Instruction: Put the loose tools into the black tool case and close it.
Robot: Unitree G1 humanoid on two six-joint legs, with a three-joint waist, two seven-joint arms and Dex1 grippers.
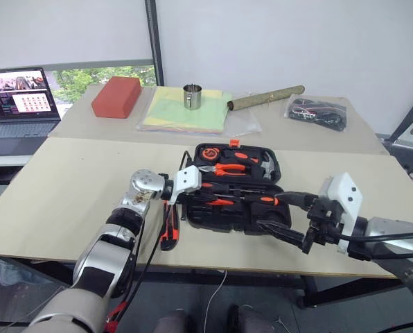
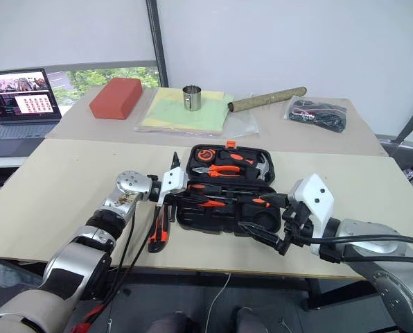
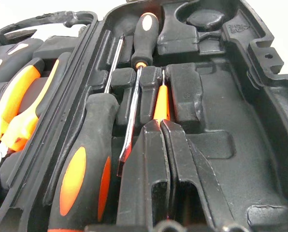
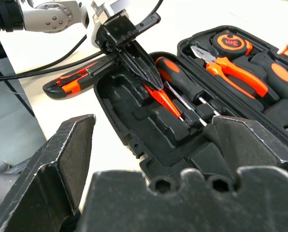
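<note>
Case [image 1: 272,168] lying open, left gripper [image 4: 151,84] pinched on small orange tool [image 3: 161,104] inside it, right gripper [image 1: 279,229] spread wide beside it, knife [image 1: 169,232] left outside it.

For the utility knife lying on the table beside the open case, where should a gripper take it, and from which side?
Probably mid-body, from above. The utility knife lies flat on the table, its long axis running away from the robot, just left of the black tool case. Its narrow sides are bare, so fingers could straddle its width. The case wall stands close on one side, so a level approach looks cramped.

Left hand [image 4: 146,77] fingers pinched together; right hand [image 1: 284,231] fingers spread.
</note>
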